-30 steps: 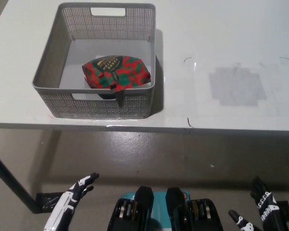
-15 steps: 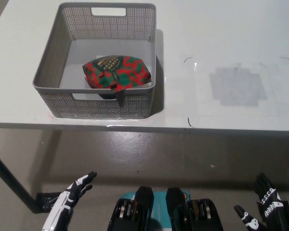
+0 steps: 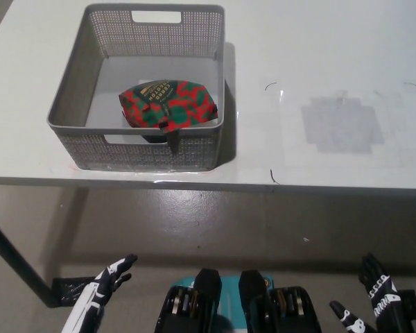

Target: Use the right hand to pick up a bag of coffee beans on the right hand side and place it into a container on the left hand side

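From the head view, a grey perforated basket [image 3: 76, 90] stands on the left part of a white table [image 3: 319, 55], its near wall close to the table's front edge. Inside it lies the bag [image 3: 168, 104], patterned red and green with a dark label near its top edge; it rests on the basket floor toward the near right corner, its lower edge against the near wall, and a dark tab hangs over that wall beside the handle slot. To the right of the basket, well apart from it, a grey patch [image 3: 341, 125] of tape-like squares marks the tabletop, with a few thin dark curved marks around it. Below the table's edge the floor shows. The white left hand [image 3: 105, 283] sits low at the lower left, below the table, fingers apart and extended, holding nothing. The black right hand [image 3: 374, 300] sits at the lower right corner, also below the table, fingers spread and pointing up, empty. Both hands are well away from the basket and bag.
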{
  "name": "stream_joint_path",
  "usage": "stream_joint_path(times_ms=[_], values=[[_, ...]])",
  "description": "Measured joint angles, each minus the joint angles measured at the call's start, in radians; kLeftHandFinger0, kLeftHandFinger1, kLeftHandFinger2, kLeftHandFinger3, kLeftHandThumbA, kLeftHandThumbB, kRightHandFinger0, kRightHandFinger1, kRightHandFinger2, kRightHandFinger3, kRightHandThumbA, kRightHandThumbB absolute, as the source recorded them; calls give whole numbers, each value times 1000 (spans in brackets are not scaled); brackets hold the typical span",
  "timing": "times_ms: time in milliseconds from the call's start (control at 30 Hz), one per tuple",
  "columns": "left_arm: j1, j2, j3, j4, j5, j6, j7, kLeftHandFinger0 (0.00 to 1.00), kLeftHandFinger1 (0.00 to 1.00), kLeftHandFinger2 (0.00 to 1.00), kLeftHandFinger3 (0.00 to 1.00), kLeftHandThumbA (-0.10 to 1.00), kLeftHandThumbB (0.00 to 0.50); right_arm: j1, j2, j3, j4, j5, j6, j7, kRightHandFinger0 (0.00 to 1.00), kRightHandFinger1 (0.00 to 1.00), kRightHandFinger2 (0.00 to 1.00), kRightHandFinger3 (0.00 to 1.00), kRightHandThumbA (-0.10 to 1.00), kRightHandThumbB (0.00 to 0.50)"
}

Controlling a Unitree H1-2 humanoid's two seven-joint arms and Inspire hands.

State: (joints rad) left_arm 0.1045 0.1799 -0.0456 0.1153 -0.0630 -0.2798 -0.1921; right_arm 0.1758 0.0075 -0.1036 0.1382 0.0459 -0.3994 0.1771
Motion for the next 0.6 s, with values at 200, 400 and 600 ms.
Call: stream_joint_path(times_ms=[200,400,600], values=[[0,0,0,0,0,0,0,1000,1000,1000,1000,1000,326,-5,0,1,14,10,-8,-3,1000,1000,1000,1000,1000,322],[4,0,2,4,0,-2,0,1000,1000,1000,1000,1000,356,-6,-1,1,18,20,-12,-4,1000,1000,1000,1000,1000,323],[10,0,3,4,0,-1,0,1000,1000,1000,1000,1000,336,0,-5,1,17,23,-14,-6,1000,1000,1000,1000,1000,347]])
